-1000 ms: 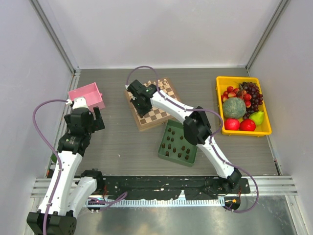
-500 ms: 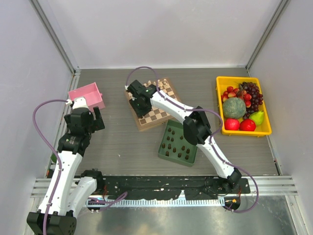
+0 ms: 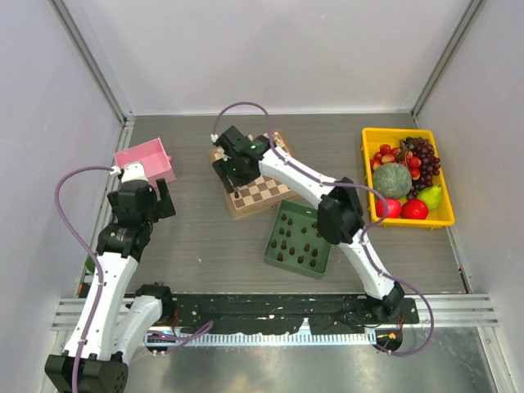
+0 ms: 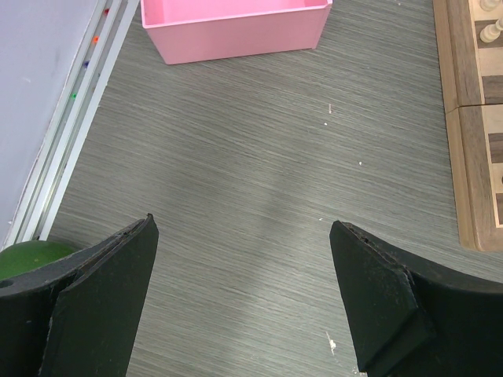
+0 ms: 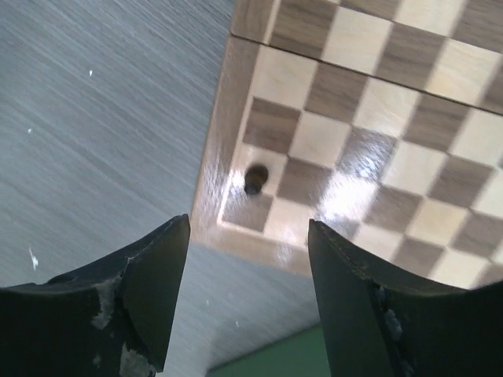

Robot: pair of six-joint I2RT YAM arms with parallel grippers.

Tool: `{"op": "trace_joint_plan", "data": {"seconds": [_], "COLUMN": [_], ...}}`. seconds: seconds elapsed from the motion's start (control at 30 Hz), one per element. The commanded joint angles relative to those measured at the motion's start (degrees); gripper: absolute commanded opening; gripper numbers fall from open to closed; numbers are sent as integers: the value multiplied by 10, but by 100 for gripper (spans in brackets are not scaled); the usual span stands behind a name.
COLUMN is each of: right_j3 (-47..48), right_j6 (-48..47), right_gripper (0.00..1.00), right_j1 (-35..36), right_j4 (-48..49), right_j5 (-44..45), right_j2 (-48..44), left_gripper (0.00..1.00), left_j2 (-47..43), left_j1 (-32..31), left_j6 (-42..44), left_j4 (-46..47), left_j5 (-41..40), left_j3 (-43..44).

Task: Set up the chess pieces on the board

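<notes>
I am holding my right end effector (image 5: pixel 247 228) spread wide and empty above a corner of the board (image 5: pixel 377 157), over the dark chess piece (image 5: pixel 253 179) standing just inside the border, so that I am not toppling it.

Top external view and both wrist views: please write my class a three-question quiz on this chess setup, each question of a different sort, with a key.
1. True or false: the dark chess piece on the board stands free of the right end effector.
2. Where do the other dark pieces wait? A green tray; B pink box; C yellow bin.
3. Missing word: the left end effector is wide ___.
Key: 1 true; 2 A; 3 open.
</notes>
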Motion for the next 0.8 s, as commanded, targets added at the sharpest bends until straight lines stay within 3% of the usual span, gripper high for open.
{"op": "trace_joint_plan", "data": {"seconds": [0.0, 0.3, 0.5, 0.77], "right_j3": [-76, -321, -449, -570], "right_j6": [0, -1, 15, 77], "right_gripper": [70, 72, 67, 58], "right_j1": [-10, -14, -19, -41], "right_j4": [45, 106, 107, 133], "right_j5": [46, 148, 173, 124], "right_j2": [-170, -370, -450, -513], "left_gripper": [99, 99, 99, 99], "left_j2": [-8, -14, -12, -7], "left_j1": [-1, 0, 0, 0], "left_j6": [-2, 1, 1, 2], "left_j4": [7, 15, 11, 8], "left_j5": [-4, -12, -14, -8], "left_j3": [6, 2, 4, 6]}}
